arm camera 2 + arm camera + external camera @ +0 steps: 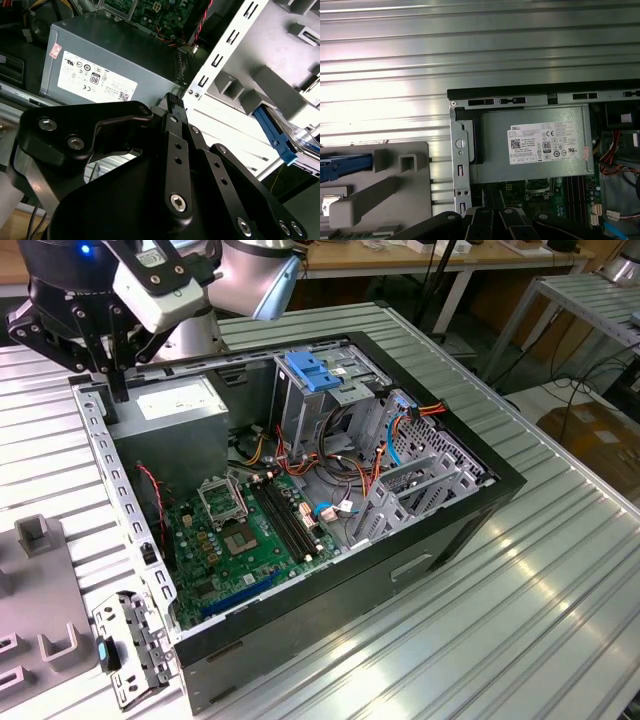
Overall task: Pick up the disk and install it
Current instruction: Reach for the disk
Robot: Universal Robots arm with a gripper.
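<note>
tool (172, 99), pinched closed (holding nothing), hovers at the case (400, 570) corner, disk (342, 167) well apart on grey fixture (415, 150).

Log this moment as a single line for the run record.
gripper shut, holding nothing | position: over the corner of the power supply | computer case open on its side

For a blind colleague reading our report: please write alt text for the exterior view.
The arm's gripper hangs over a corner of an open computer case, by its grey power-supply box, on a ribbed metal table. A green motherboard and a blue latch plate show inside.
</note>
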